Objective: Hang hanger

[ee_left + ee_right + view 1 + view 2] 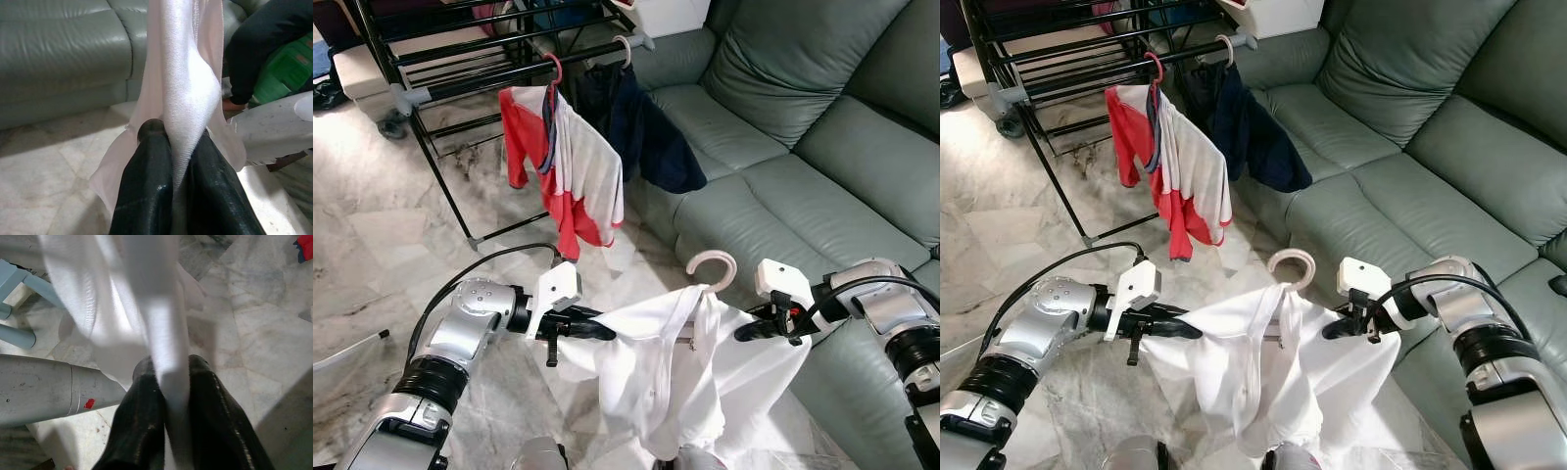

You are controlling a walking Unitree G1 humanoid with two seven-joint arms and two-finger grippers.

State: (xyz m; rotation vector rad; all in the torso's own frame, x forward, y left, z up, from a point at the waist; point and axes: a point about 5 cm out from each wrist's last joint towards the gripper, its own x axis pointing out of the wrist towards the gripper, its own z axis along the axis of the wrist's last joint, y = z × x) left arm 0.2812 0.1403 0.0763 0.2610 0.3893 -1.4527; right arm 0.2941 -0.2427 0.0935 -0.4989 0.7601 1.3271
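A white shirt [675,372] on a hanger with a pale hook [713,266] hangs between my two arms, low in front of me. My left gripper [607,331] is shut on the shirt's left shoulder; in the left wrist view its black fingers [146,196] pinch the white cloth [183,98]. My right gripper [744,334] is shut on the right shoulder, with the cloth [161,333] squeezed between its fingers [142,421]. Further off stands the black drying rack [489,59], where a red and white shirt [563,171] and a dark navy garment [641,132] hang on hangers.
A grey-green leather sofa [803,127] runs along my right side, close to my right arm. The floor is pale marble tile [382,235]. The rack's legs and wheels [391,122] stand at the far left.
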